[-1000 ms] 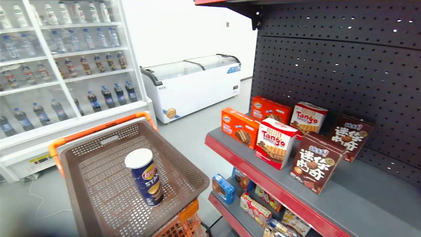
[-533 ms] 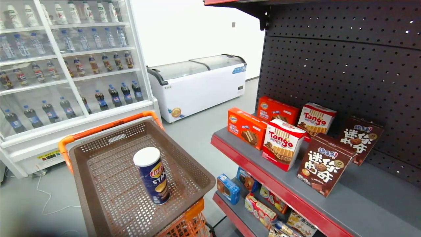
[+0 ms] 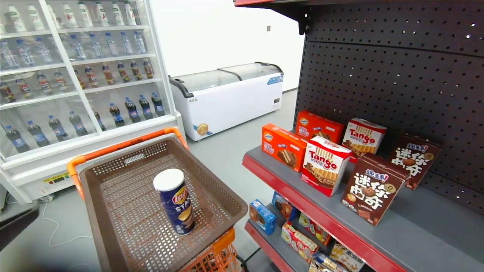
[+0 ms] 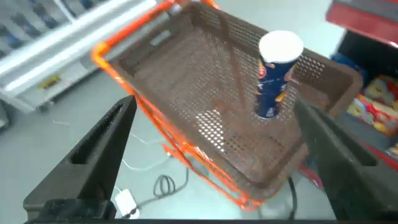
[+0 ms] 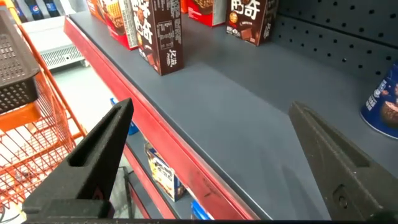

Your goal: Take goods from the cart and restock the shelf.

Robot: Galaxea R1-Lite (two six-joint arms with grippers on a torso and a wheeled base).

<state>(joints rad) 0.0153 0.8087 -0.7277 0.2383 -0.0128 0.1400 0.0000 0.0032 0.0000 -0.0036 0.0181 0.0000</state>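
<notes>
A dark blue chip can with a white lid stands upright in the brown basket on top of the orange cart. In the left wrist view my left gripper hangs open above the basket's near side, with the can beyond it and nothing between the fingers. My right gripper is open over a bare stretch of the grey shelf, empty.
The red-edged shelf carries orange boxes, red-and-white wafer boxes and brown cookie boxes. A blue can stands farther along. More goods fill the lower shelf. A drinks cooler and a chest freezer stand behind.
The head camera shifted, so the whole scene slid right between the oldest frame and the middle one. Since then a dark part of my left arm has entered at the lower left edge.
</notes>
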